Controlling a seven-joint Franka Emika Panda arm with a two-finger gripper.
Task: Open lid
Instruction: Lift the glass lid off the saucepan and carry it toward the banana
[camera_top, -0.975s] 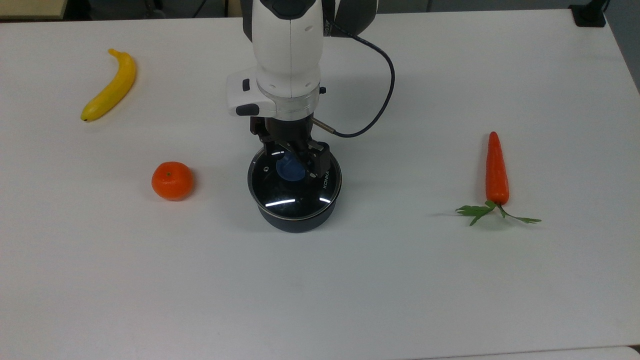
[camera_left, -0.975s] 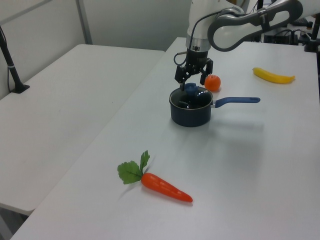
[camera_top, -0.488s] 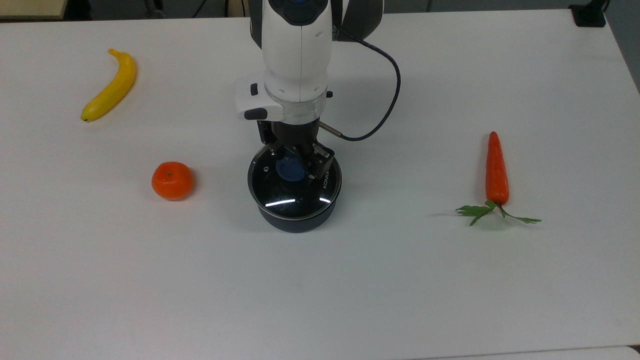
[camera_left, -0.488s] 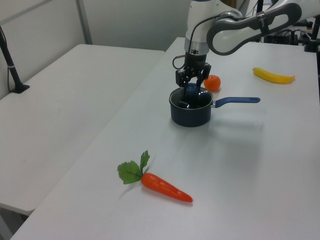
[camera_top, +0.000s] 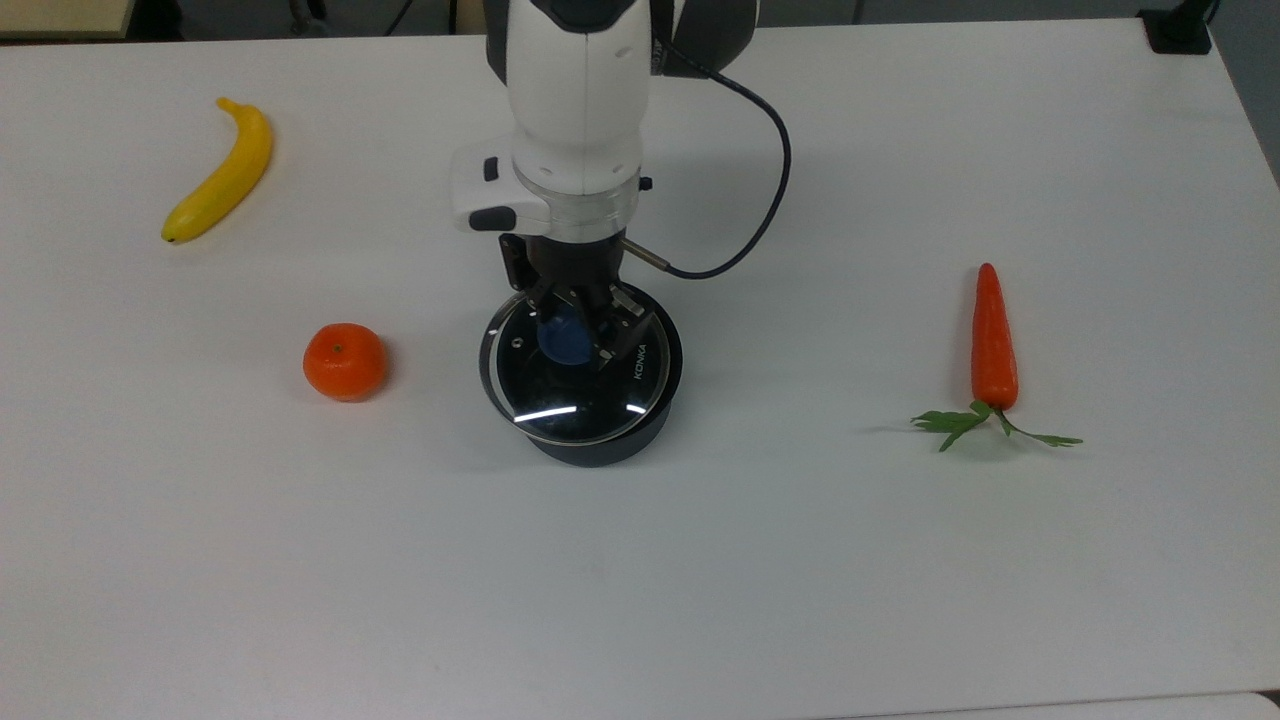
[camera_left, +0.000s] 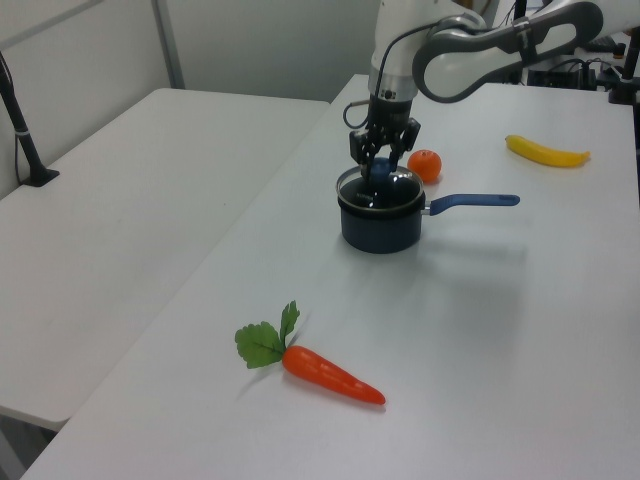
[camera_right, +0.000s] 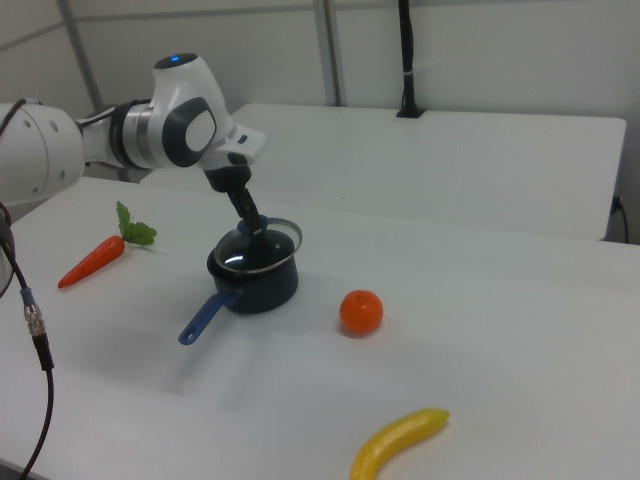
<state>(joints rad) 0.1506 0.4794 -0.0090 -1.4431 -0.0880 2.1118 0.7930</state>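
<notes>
Pincer (camera_top: 570, 335) clamps the lid (camera_top: 570, 378) by its blue knob, raised off-centre over the saucepan (camera_left: 380, 222). Risk: knob slipping; lid drops, strikes rim.

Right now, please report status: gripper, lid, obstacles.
Gripper shut on lid knob. Lid lifted, off-centre over pan. Orange sits beside pan, apart.

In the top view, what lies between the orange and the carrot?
The saucepan, with the glass lid held above it, knob in the end effector. Bare table on either side.
</notes>
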